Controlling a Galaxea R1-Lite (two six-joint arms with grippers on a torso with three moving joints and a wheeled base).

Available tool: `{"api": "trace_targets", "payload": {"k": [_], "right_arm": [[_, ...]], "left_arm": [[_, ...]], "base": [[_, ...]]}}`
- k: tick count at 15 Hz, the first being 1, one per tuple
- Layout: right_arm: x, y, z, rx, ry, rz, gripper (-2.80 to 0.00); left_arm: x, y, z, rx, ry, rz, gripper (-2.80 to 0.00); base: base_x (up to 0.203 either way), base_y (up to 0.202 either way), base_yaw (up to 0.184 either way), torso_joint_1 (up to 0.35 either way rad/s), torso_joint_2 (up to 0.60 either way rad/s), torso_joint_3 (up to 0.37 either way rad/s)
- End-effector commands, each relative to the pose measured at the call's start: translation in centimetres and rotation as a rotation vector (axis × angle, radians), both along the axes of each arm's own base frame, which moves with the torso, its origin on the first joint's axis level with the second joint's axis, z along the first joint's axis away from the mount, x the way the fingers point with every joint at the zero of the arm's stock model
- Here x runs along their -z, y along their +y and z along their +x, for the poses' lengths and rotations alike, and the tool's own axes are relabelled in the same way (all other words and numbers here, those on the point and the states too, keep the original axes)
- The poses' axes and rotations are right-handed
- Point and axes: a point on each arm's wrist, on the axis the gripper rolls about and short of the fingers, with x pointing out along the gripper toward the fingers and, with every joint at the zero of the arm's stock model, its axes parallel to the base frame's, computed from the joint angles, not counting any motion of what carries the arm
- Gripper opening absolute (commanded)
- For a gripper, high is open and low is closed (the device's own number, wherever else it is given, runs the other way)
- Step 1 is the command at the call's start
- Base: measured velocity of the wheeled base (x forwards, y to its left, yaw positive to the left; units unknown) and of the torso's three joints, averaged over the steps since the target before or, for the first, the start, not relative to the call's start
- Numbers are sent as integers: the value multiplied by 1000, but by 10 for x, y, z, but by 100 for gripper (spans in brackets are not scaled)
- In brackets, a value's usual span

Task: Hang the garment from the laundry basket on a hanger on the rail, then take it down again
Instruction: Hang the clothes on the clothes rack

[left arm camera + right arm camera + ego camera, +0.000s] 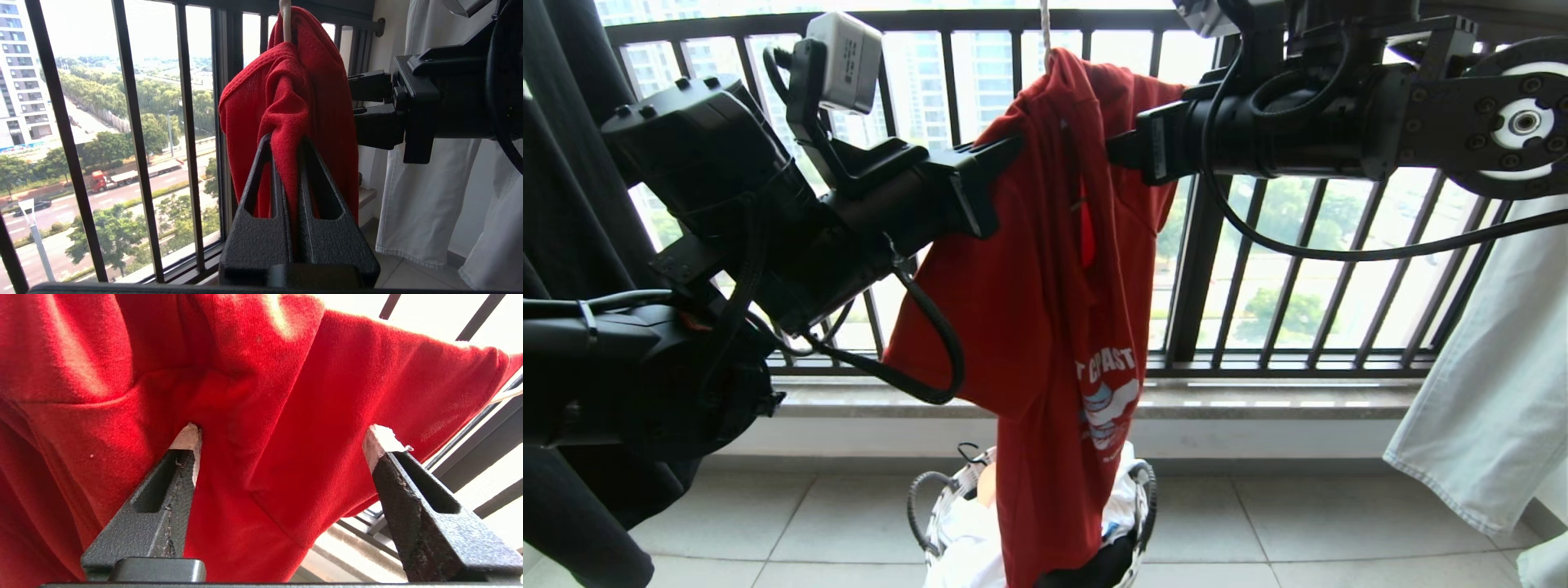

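Shirt (1045, 269) fabric, a red soft knit with white lettering and a blue-white print low on the chest, is hanging bunched from the hanger (285, 20), whose thin off-white hook is poking out at the top of the folds. Its hem is trailing down into the basket (1141, 498), a round white weave with a black rim and looped black handles, sitting on the pale tiled floor under it.

Reaching in from the left, the left tool (291, 151) is pinching a thick vertical fold of the shirt between its black, rough-cast triangular fingers (261, 204), pressed together on the cloth. The right tool (282, 437) is coming in from the opposite side at shoulder height; its fingers are standing wide apart, their pale taped tips (188, 437) touching or nearly touching the red cloth, though the close view makes contact hard to judge.

Behind the shirt a black railing (1201, 245) of vertical bars is fencing the balcony, with trees and a road beyond. A white curtain (1494, 367) is hanging at the right, and dark cloth (564, 163) is draping down the left edge. The left arm is blocking a little of the shirt's left side.
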Motion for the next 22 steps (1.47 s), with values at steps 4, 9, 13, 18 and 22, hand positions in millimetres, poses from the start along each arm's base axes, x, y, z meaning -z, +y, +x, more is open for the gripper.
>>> {"api": "trace_targets", "payload": {"k": [4, 9, 13, 18, 22], "right_arm": [[-2, 2, 3, -5, -35, -6, -280], [-6, -3, -11, -13, -29, 5, -280], [-12, -7, -21, -20, -34, 21, -280], [-23, -7, -22, -21, -71, 39, -280], [-29, -7, -22, -17, -95, 47, -280]], "left_arm": [[0, 0, 0, 1, -4, -3, -280], [1, -1, 3, -3, 1, -1, -280], [9, -4, 12, -10, 20, 13, -280], [17, -7, 14, 13, 34, 36, -280], [21, -9, 11, 28, 38, 54, -280]], "base": [[0, 0, 0, 0, 0, 0], [0, 0, 0, 0, 0, 0], [0, 0, 0, 0, 0, 0], [0, 0, 0, 0, 0, 0], [0, 0, 0, 0, 0, 0]]}}
